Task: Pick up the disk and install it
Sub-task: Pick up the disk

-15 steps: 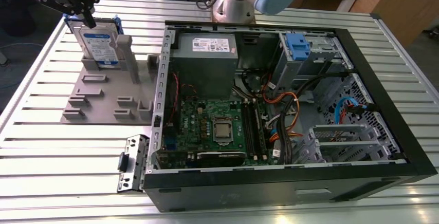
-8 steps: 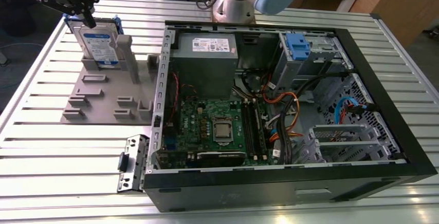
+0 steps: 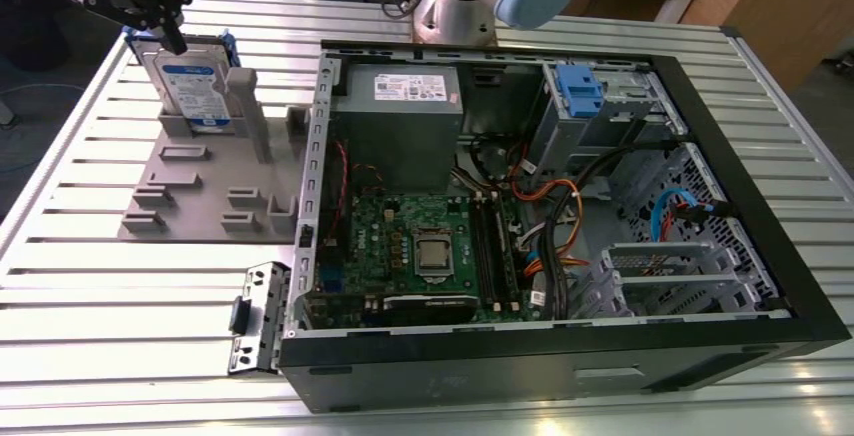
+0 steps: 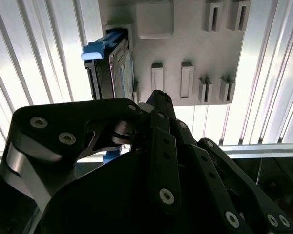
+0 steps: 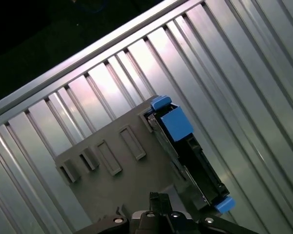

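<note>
The end effector [image 3: 163,28] hangs just above the top edge of the disk [image 3: 191,86]; its fingers are together. The disk stands upright beneath it in a grey slotted holder [image 3: 200,191]. Bare worktop [image 3: 120,286] lies around the holder, and the open computer case [image 3: 801,286] stands beside it.

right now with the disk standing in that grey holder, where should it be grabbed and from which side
Pinch the disk across its two flat faces at the exposed top edge, coming straight down from above: it stands on edge in the grey holder, whose posts cover its lower part.
</note>
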### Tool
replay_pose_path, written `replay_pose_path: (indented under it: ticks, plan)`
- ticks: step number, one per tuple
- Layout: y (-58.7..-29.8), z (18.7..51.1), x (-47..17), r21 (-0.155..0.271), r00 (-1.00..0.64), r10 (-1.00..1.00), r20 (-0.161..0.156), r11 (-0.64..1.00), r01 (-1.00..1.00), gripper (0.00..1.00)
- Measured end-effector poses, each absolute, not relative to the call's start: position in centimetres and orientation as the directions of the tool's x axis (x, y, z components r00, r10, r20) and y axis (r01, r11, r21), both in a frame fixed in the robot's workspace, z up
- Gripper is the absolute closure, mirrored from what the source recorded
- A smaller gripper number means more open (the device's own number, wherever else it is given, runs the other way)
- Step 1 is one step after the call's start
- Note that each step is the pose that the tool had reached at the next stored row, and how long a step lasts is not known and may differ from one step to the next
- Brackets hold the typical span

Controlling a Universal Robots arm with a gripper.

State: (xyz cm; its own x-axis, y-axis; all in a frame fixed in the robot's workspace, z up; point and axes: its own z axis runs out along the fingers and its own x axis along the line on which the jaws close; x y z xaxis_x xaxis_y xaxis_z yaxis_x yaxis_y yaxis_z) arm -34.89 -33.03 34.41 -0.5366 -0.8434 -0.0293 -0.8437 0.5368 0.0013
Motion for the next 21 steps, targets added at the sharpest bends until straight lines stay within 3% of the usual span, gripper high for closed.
replay_pose_path:
  ticks: [21]
  plan:
    - [-33.03,34.41,-34.89,0.001,-0.444,-0.895,-0.029,0.444,-0.896,0.90]
